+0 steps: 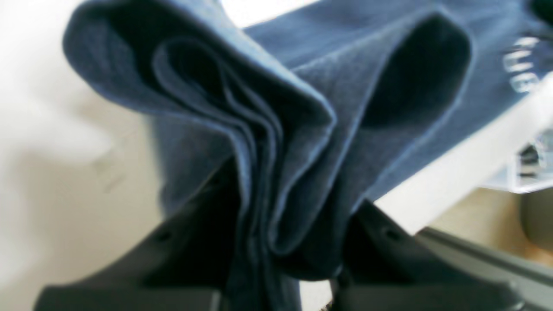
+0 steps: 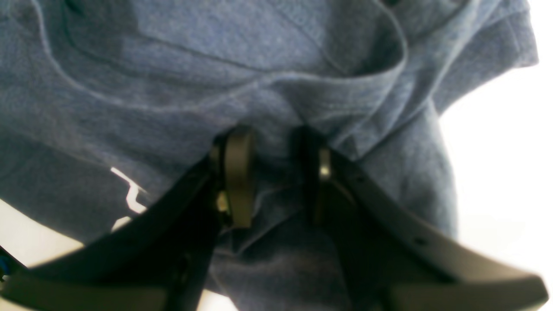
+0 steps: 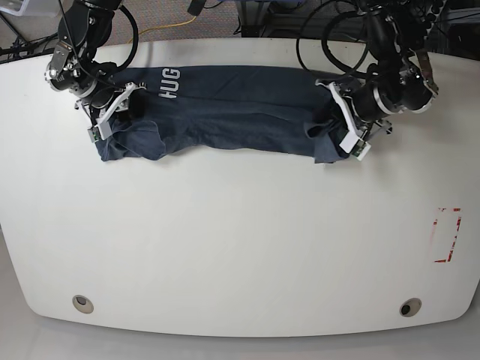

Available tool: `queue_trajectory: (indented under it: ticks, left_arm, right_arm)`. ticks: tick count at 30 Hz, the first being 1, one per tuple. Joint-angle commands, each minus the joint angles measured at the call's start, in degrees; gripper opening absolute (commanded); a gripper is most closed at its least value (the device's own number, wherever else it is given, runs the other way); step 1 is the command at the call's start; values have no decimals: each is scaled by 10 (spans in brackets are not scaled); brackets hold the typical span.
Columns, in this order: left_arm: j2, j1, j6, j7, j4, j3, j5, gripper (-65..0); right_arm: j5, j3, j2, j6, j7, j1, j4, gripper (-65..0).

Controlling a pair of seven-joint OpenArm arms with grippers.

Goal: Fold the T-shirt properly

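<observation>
The dark navy T-shirt (image 3: 240,120) lies as a long folded band across the far part of the white table (image 3: 240,247), with white letters "HUG" (image 3: 169,81) showing near its left end. My left gripper (image 3: 339,129) is at the band's right end. In the left wrist view it (image 1: 285,207) is shut on several bunched layers of the shirt (image 1: 276,108). My right gripper (image 3: 112,114) is at the band's left end. In the right wrist view it (image 2: 278,172) is part open on a fold of the shirt (image 2: 216,65).
A red outlined rectangle (image 3: 448,235) is marked near the table's right edge. Two round holes (image 3: 82,304) (image 3: 409,307) sit near the front edge. Cables (image 3: 330,30) hang behind the table's far edge.
</observation>
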Motion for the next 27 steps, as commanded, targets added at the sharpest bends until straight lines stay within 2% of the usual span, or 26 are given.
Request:
queue_trajectory:
  ticks: [1, 12, 18, 25, 27]
  left_arm:
    - [11, -8, -1, -10, 11, 20, -13, -614]
    - [67, -46, -1, -13, 5, 123, -10, -614]
    - [67, -59, -1, -13, -12, 148, -9, -611]
    - [64, -64, -1, -11, -15, 180, -9, -438]
    - [58, -67, -1, -10, -15, 192, -9, -417]
  right_arm:
    - [-4, 1, 4, 1, -4, 1, 6, -476]
    - [-4, 1, 4, 1, -4, 2, 6, -476]
    - [-4, 1, 4, 1, -4, 4, 6, -476]
    - [-4, 1, 4, 1, -4, 6, 6, -476]
    - [-4, 1, 4, 1, -4, 6, 6, -476]
